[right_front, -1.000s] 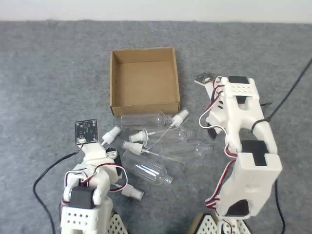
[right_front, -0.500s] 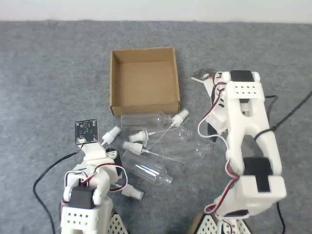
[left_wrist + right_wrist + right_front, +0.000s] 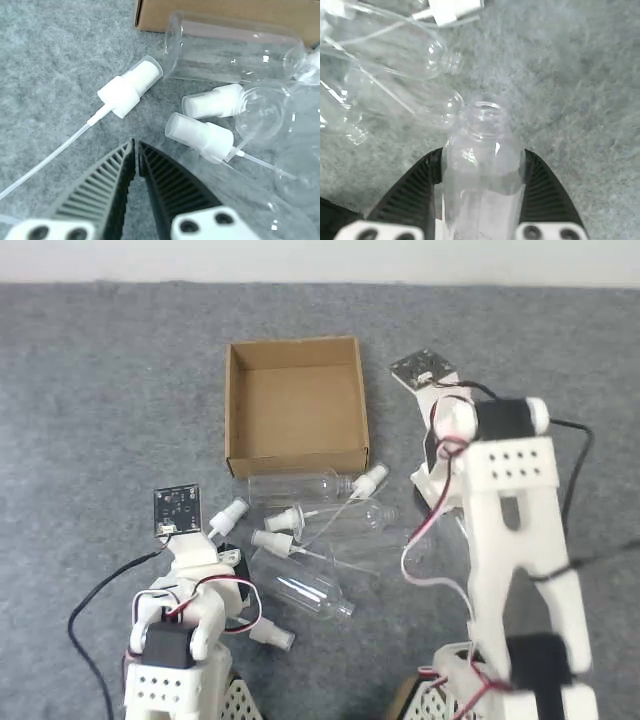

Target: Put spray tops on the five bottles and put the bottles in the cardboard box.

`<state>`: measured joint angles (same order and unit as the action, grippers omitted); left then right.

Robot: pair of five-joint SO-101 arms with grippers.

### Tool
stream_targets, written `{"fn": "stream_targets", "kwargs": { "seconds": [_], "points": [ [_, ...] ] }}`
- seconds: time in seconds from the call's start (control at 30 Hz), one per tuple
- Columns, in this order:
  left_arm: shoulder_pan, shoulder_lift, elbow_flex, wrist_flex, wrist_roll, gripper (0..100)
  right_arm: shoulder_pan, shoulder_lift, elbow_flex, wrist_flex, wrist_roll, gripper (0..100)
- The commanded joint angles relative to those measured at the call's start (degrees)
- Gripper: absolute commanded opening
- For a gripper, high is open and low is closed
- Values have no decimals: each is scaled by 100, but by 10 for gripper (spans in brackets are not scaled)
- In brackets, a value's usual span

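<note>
In the right claw (image 3: pixel 483 156) sits 1 clear, open-necked bottle (image 3: pixel 482 180).

The left arm (image 3: pixel 180 635) sits folded close to its base, its hand (image 3: pixel 135 146) held low, the pointed jaws nearly touching with nothing between them. The right arm (image 3: pixel 512 510) stretches forward and upward, its hand (image 3: pixel 482 157) clamped on both sides of a clear bottle (image 3: pixel 481 122).

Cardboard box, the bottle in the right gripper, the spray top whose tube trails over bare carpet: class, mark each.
cardboard box (image 3: pixel 296 462), high view, front wall.
bottle (image 3: pixel 482 165), right wrist view, clear body below the neck.
spray top (image 3: pixel 129 87), left wrist view, white cap.
</note>
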<state>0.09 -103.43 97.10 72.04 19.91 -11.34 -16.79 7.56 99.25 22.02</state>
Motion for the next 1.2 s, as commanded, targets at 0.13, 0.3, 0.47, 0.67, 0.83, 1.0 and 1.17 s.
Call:
{"fn": "stream_targets", "kwargs": {
  "seconds": [0.13, 0.3, 0.47, 0.67, 0.83, 1.0, 1.17],
  "points": [
    [0, -105, -57, 26, -26, 12, -233, -1543, 730, -418, -316, 65],
    [0, -105, -57, 26, -26, 12, -233, -2290, 1354, -1024, -545, 65],
    [0, -105, -57, 26, -26, 12, -233, -2905, 1890, -1613, -844, 65],
    [0, -105, -57, 26, -26, 12, -233, -3635, 2409, -2334, -1345, 65],
    [26, -105, -57, 26, -26, 12, -233, -4145, 2963, -2818, -1635, 65],
    [9, -105, -57, 26, -26, 12, -233, -4620, 3692, -3380, -1829, 65],
    [9, -105, -57, 26, -26, 12, -233, -5077, 4404, -3829, -1960, 67]
  ]
}}
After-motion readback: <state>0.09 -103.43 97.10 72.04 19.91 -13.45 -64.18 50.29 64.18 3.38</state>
